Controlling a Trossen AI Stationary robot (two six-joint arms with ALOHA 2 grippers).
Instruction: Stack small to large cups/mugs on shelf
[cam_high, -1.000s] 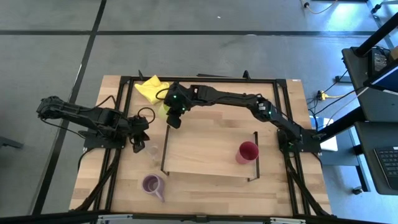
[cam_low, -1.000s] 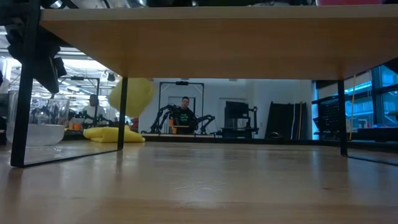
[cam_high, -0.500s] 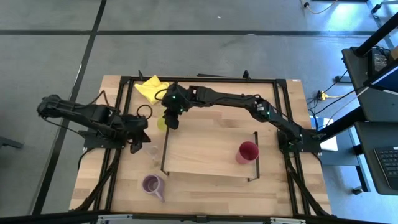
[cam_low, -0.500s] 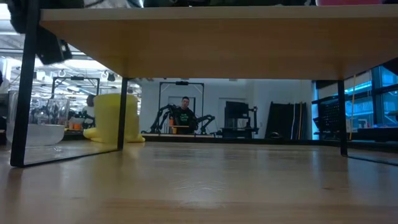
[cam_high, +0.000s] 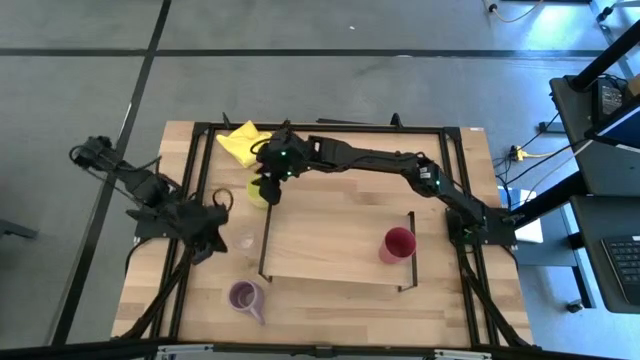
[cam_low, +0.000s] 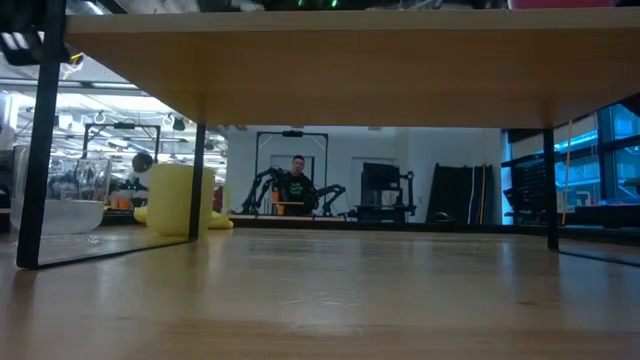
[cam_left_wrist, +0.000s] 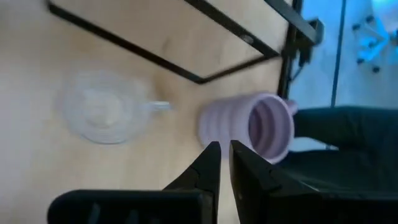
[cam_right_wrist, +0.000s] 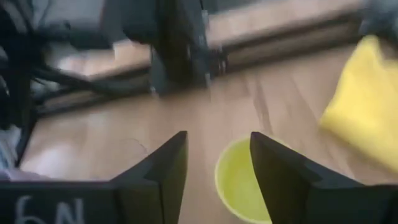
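At the far left corner of the shelf (cam_high: 335, 235), the right gripper (cam_high: 268, 186) is held above the yellow-green mug (cam_high: 258, 192), which stands on the tabletop (cam_high: 330, 300) just outside the shelf's left black frame (cam_high: 266, 232). In the right wrist view the fingers (cam_right_wrist: 158, 168) are spread, nothing is held between them, and the mug's rim (cam_right_wrist: 245, 183) lies partly in the gap. The left gripper (cam_high: 205, 243) is placed just beside the clear glass (cam_high: 244, 240); its fingers (cam_left_wrist: 208, 165) are pressed nearly together and hold nothing. The purple mug (cam_high: 245, 296) lies near the front left, off the shelf. Only the red cup (cam_high: 398, 244) stands on the shelf, at its right end. The step in hand is judged to be the release of the yellow-green mug. For a sound grasp, the fingers should be lowered astride 1 wall of the mug and closed firmly. The lift should be taken well above the frame rail before the mug is carried over the board. Room is tight here: the yellow cloth (cam_high: 240, 141) lies near behind the mug, and the frame stands just beside it. The middle of the board offers ample open room. The 2 arms work close together, so contact is a risk.
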